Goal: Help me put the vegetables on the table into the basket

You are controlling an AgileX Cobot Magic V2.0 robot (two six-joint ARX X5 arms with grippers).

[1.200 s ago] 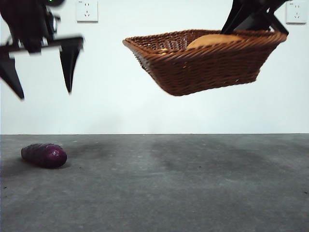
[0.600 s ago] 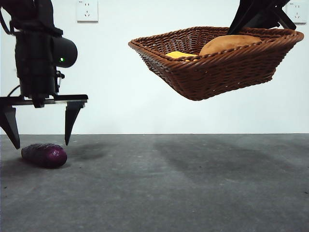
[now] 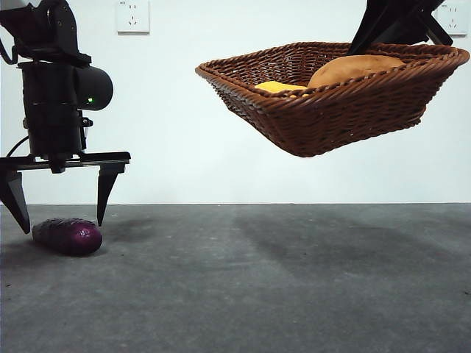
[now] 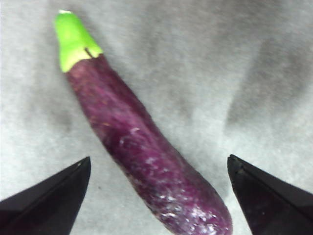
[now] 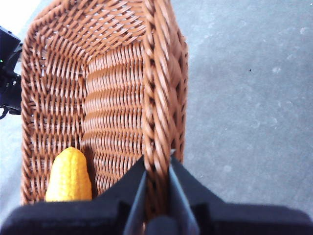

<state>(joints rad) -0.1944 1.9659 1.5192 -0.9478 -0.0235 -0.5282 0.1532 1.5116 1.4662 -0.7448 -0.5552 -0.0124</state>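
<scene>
A dark purple oblong vegetable [image 3: 68, 237] with a green stem end lies on the grey table [image 3: 294, 287] at the left. My left gripper [image 3: 59, 223] is open and low over it, one jaw on each side, not touching; the left wrist view shows it [image 4: 146, 147] between my jaws [image 4: 159, 161]. My right gripper [image 3: 372, 37] is shut on the rim of the brown wicker basket [image 3: 346, 110] and holds it tilted, high above the table. The yellow corn cob [image 3: 278, 86] and the orange-brown potato [image 3: 357, 68] lie inside. The right wrist view shows the basket [image 5: 112, 98], the corn [image 5: 69, 176] and my jaws [image 5: 156, 171].
White wall sockets [image 3: 132, 16] [image 3: 450, 18] are on the back wall. The basket throws a shadow on the table's middle [image 3: 316, 243]. The left arm's black body [image 5: 7, 78] shows beyond the basket's far end in the right wrist view.
My left gripper has come down from high up to just over the purple vegetable, jaws still open. The held basket has shifted slightly right and tilted, showing the corn.
</scene>
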